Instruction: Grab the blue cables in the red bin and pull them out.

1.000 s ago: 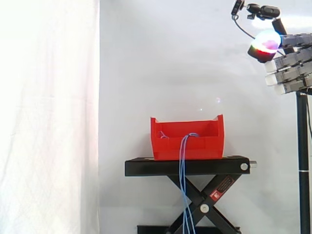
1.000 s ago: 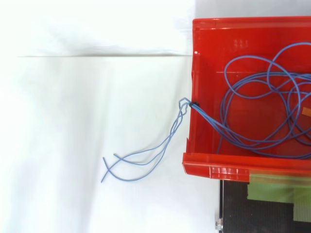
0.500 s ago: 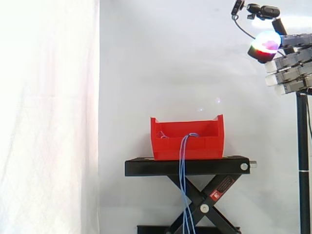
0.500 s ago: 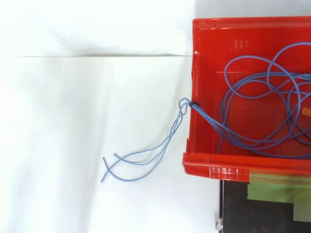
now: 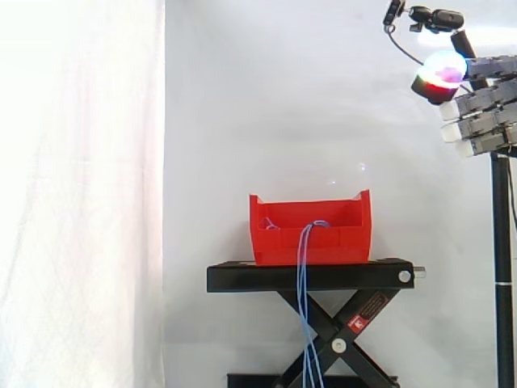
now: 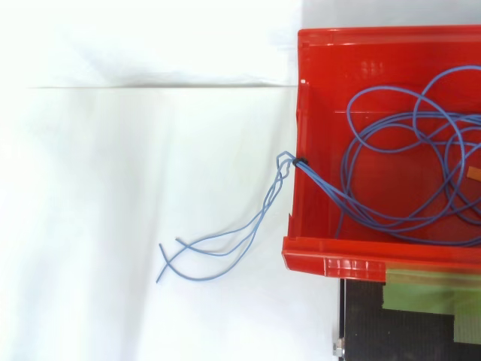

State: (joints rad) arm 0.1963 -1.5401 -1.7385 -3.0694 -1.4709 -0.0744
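Blue cables (image 5: 304, 283) lie coiled in the red bin (image 5: 275, 242) on the black scissor-lift stand (image 5: 242, 279). Several strands spill over the bin's wall and hang past the stand's front edge. The hand (image 5: 481, 109) hovers high, well apart, beyond the stand's right end, and it is open. You're likely at the approach: next, bring it down to the cables. The red sticker (image 5: 367, 311) on the stand's leg is too small to read.
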